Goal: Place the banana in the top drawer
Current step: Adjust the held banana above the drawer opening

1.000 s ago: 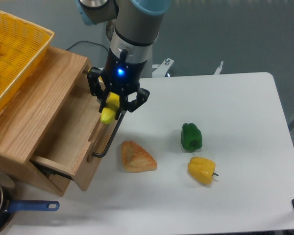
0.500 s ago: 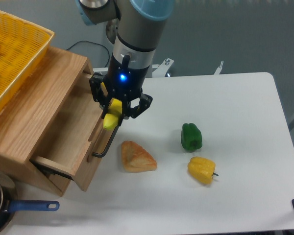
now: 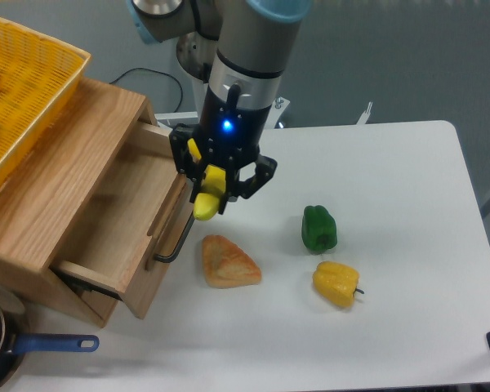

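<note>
1. The white surface (image 3: 392, 245) carried the wooden cabinet (image 3: 57, 163), whose top drawer (image 3: 122, 220) stood pulled open, its cavity free to receive something.
2. The pincer (image 3: 216, 184) hung just right of the drawer's front panel, above the black bar handle (image 3: 180, 237), and was clamped on the banana (image 3: 208, 196), which pointed downward between the fingers.
3. To do the step well, the arm would likely need to carry the banana left, over the front panel, until it sat above the open cavity.
4. Lowering before release seemed wise, and turning the fruit along the drawer's depth.
5. The bread piece (image 3: 227, 263), green pepper (image 3: 319, 229) and yellow pepper (image 3: 336, 282) lay well clear.
</note>
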`<state>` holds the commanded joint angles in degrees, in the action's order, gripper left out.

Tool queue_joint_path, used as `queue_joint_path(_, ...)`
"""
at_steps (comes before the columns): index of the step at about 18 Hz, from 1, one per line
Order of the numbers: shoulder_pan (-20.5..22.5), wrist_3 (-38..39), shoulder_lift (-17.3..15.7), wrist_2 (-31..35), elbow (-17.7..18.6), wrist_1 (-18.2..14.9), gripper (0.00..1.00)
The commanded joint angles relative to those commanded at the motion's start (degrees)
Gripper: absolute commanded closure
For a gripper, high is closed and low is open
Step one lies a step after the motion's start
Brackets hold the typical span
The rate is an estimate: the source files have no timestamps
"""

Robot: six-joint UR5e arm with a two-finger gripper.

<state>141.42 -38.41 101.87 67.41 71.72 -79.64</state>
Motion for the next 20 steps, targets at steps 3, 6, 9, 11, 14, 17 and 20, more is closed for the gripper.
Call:
queue_joint_path(3, 0.5, -0.1, -0.4, 0.1, 0.1, 1.1, 0.91)
queue_joint_path(6, 0.6, 0.0, -0.4, 0.1, 0.2, 3.4, 0.91)
queue_joint_path(9, 0.6, 0.0, -0.4, 0.1, 0.4, 4.6, 0.91)
queue_joint_path(11, 0.4, 0.1, -0.3, 0.2, 1.0, 4.8, 0.91)
queue_joint_path(14, -0.3, 0.0, 0.1, 0.0, 2.8, 5.0, 0.91)
queue_joint_path(17, -2.5, 0.6, 0.4, -0.3, 2.8, 4.8, 0.9)
queue_joint_path(20, -2.8, 0.8, 0.4, -2.5, 2.5, 4.9, 0.9)
